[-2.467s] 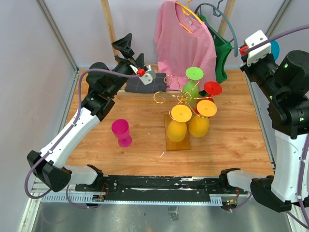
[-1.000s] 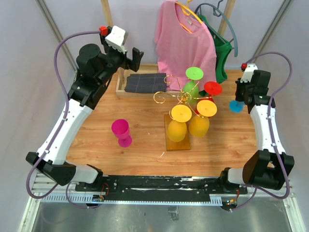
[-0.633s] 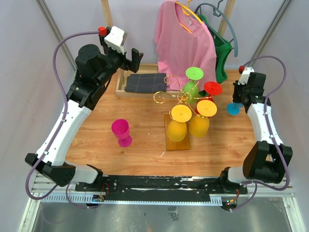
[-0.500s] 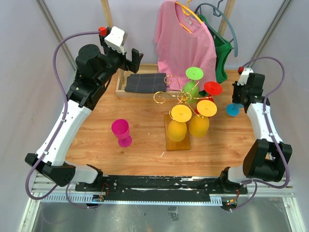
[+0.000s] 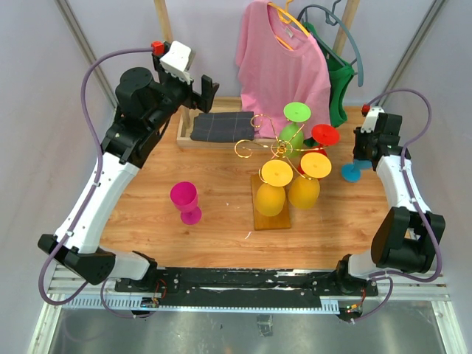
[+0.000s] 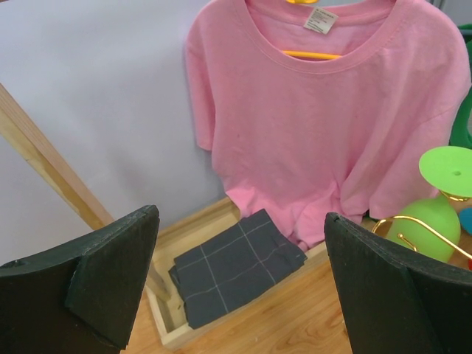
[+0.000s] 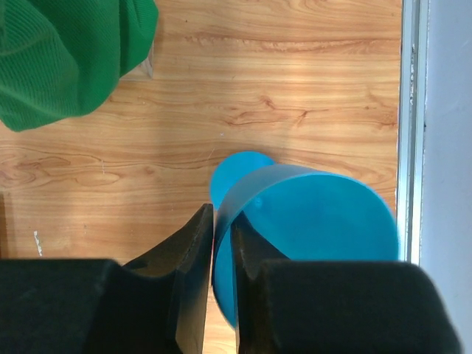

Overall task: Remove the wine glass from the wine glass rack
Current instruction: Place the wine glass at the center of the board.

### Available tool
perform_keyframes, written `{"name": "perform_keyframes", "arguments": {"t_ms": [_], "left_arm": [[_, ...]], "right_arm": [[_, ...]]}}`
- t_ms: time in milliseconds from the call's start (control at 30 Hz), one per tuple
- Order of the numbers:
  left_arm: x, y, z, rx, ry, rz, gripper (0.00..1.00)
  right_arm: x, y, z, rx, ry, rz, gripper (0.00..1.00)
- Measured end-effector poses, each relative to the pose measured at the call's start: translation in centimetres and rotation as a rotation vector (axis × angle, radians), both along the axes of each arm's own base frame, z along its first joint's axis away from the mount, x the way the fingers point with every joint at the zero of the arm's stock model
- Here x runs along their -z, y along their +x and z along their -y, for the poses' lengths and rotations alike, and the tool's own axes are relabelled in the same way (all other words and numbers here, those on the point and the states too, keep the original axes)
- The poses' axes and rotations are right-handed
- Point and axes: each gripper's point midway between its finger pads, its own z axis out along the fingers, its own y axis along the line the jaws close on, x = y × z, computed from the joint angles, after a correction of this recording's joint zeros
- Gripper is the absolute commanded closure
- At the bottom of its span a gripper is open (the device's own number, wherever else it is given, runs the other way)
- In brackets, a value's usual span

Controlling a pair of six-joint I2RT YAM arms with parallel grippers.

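Note:
The wine glass rack (image 5: pixel 279 150) is gold wire on a wooden base block (image 5: pixel 270 215) at mid-table. Green (image 5: pixel 295 112), red (image 5: pixel 324 134), orange (image 5: pixel 316 164) and yellow (image 5: pixel 276 172) glasses hang on it upside down. My right gripper (image 5: pixel 363 153) is shut on the rim wall of a blue wine glass (image 7: pixel 317 214), upright, its foot (image 5: pixel 351 174) at or just above the table, right of the rack. The right gripper (image 7: pixel 221 228) has one finger inside the bowl and one outside. My left gripper (image 5: pixel 200 87) is open and empty, raised at the back left. In the left wrist view this gripper (image 6: pixel 240 215) faces the back tray.
A magenta glass (image 5: pixel 184 199) stands upright on the table at the left. A wooden tray with a folded dark cloth (image 5: pixel 220 127) sits at the back. A pink shirt (image 5: pixel 282 63) and a green garment (image 5: pixel 338 81) hang behind the rack. The table's metal edge (image 7: pixel 410 110) runs close beside the blue glass.
My right arm has come down from high up with the blue glass and carried it left and lower, toward the table beside the rack. My left arm turned its gripper earlier and now holds still.

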Motion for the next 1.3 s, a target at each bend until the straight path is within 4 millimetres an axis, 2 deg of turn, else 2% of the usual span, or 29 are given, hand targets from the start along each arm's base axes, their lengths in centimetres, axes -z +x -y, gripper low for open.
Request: {"name": "perform_keyframes", "arguments": {"t_ms": [100, 400, 567, 633, 767, 867, 967, 1133, 1200, 1300], "left_arm": [[0.0, -0.1, 0.1, 0.006, 0.000, 0.001, 0.01], [0.0, -0.1, 0.2, 0.011, 0.000, 0.001, 0.01], [0.3, -0.1, 0.2, 0.011, 0.003, -0.006, 0.01], [0.6, 0.0, 0.2, 0.011, 0.005, -0.012, 0.01], [1.4, 0.1, 0.3, 0.013, 0.015, -0.029, 0.01], [2.3, 0.1, 0.4, 0.020, 0.029, -0.048, 0.01], [3.0, -0.1, 0.6, 0.033, 0.040, -0.067, 0.01], [4.1, -0.6, 1.1, 0.070, 0.046, -0.111, 0.01], [4.6, -1.1, 1.7, 0.099, 0.044, -0.138, 0.01], [5.4, -2.7, 3.6, 0.166, 0.062, -0.157, 0.01]], "right_arm": [[0.1, -0.1, 0.0, -0.001, -0.002, -0.005, 0.71], [0.4, -0.5, -0.1, -0.003, 0.002, -0.024, 0.58], [-0.8, -0.7, -0.5, -0.014, 0.016, -0.004, 0.47], [-2.2, -0.7, -0.6, -0.019, 0.018, 0.021, 0.42], [-7.1, -0.5, -0.9, -0.031, 0.006, 0.121, 0.36], [-10.5, -1.1, -1.0, -0.034, -0.009, 0.188, 0.34], [-12.9, -2.6, -1.1, -0.026, -0.028, 0.230, 0.33], [-15.4, -5.8, -0.7, 0.014, -0.070, 0.260, 0.32], [-16.9, -7.1, -0.6, 0.030, -0.085, 0.285, 0.32], [-19.3, -8.7, -0.7, 0.045, -0.105, 0.336, 0.32]]}}
